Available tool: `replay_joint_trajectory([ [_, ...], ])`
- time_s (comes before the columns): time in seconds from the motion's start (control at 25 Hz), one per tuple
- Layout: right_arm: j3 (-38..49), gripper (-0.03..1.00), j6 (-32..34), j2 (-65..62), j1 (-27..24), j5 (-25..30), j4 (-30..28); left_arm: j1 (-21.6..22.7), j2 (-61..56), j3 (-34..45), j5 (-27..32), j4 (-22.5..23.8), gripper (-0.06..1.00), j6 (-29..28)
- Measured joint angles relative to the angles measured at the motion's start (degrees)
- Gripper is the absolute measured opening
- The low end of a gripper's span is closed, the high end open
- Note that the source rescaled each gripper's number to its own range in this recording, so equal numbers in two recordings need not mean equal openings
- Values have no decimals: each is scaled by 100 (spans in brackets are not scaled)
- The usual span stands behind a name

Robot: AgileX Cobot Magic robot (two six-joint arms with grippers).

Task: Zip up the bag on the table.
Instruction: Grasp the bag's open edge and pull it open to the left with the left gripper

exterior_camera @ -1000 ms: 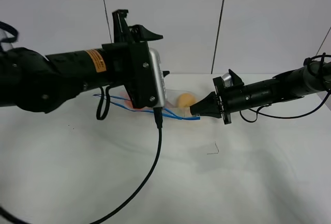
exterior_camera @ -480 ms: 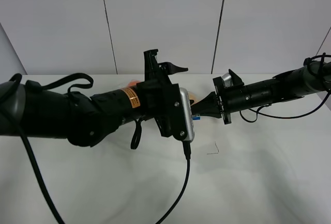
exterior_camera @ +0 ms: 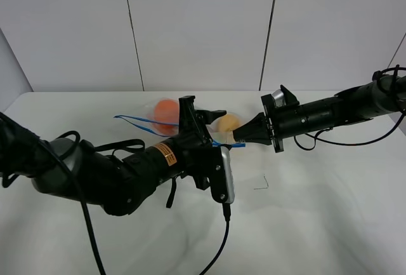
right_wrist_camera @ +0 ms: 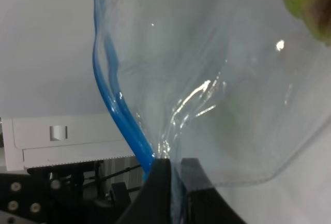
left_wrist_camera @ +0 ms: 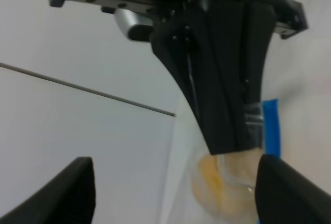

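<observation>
The clear bag (exterior_camera: 158,121) lies on the white table (exterior_camera: 317,218), its blue zipper strip (exterior_camera: 136,120) along the near edge. An orange (exterior_camera: 166,110) and a yellow pear (exterior_camera: 227,122) show through it; the eggplant is hidden. My right gripper (exterior_camera: 237,137) is shut on the bag's right end at the zipper strip (right_wrist_camera: 111,79), fingers (right_wrist_camera: 159,182) pinched together on the plastic (right_wrist_camera: 217,79). My left gripper (exterior_camera: 204,108) is open and empty over the bag, just left of the right gripper. In the left wrist view its jaws stand wide apart, facing the right gripper (left_wrist_camera: 227,146), the blue strip (left_wrist_camera: 270,125) and the pear (left_wrist_camera: 214,182).
The left arm (exterior_camera: 114,173) lies low across the table's left front, its cable (exterior_camera: 219,243) trailing toward the front edge. A small dark mark (exterior_camera: 261,185) is on the table right of centre. The right arm (exterior_camera: 336,113) reaches in from the right. A white panelled wall (exterior_camera: 203,27) stands behind.
My left arm has dropped from high over the bag and swung right, bringing its open gripper next to the right gripper and uncovering the orange. The right gripper has kept its hold and place.
</observation>
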Motion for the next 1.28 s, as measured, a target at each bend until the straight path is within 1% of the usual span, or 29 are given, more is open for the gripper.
replay_joint_trajectory([
  [0.08, 0, 0, 0, 0, 0, 0, 0, 0, 122, 0, -261, -6, 88, 39],
  [0.32, 0, 0, 0, 0, 0, 0, 0, -14, 180, 8, -357, -6, 88, 50],
  [0.44, 0, 0, 0, 0, 0, 0, 0, -69, 184, 140, -348, -19, 88, 21],
  [0.6, 0, 0, 0, 0, 0, 0, 0, -92, 191, 289, -103, -19, 88, 5],
  [0.72, 0, 0, 0, 0, 0, 0, 0, -92, 191, 295, -56, -19, 88, 5],
  [0.92, 0, 0, 0, 0, 0, 0, 0, -86, 376, 27, -77, -19, 88, 27],
  [1.04, 0, 0, 0, 0, 0, 0, 0, -86, 641, -108, -147, -19, 87, 257],
  [1.08, 0, 0, 0, 0, 0, 0, 0, -86, 701, -121, -154, -19, 86, 354],
  [1.16, 0, 0, 0, 0, 0, 0, 0, -86, 773, -120, -190, -26, 78, 481],
  [1.28, 0, 0, 0, 0, 0, 0, 0, -86, 779, -127, -269, -26, 63, 515],
])
